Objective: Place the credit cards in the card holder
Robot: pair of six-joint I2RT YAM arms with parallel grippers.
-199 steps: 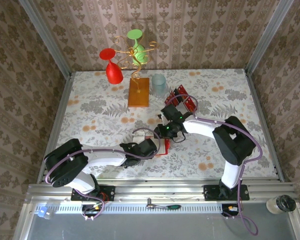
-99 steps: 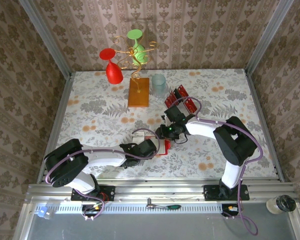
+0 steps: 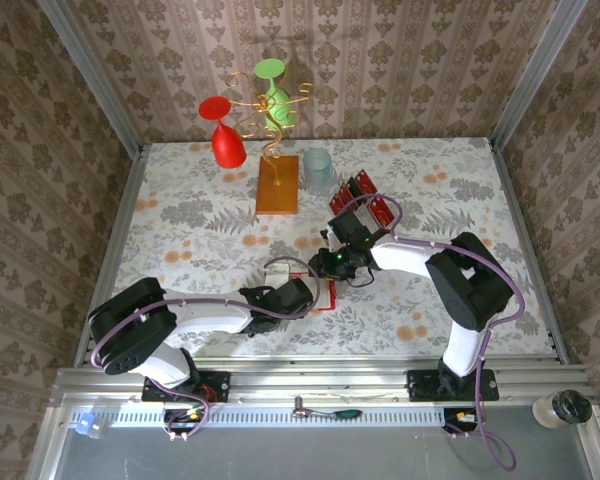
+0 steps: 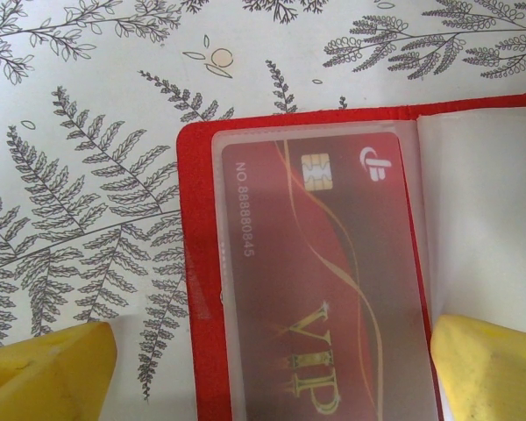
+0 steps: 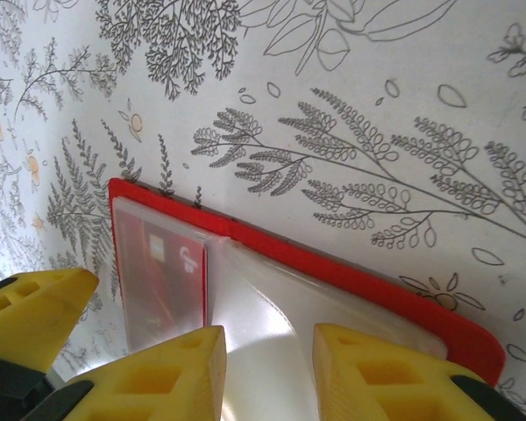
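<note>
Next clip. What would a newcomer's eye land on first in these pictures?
The open red card holder at mid-table draws the eye first, with a red VIP card in its clear sleeve. The left gripper and right gripper both hang over it. At the back of the table, a red glass and a green glass hang on a gold wire stand.

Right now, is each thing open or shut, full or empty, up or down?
card holder: open flat, pale inside up.
credit card: tucked in the holder's clear pocket.
other credit cards: standing upright, not in the holder.
left gripper: open wide above the holder.
right gripper: fingers slightly apart over the holder; grip unclear.
red glass: hanging upside down.
</note>
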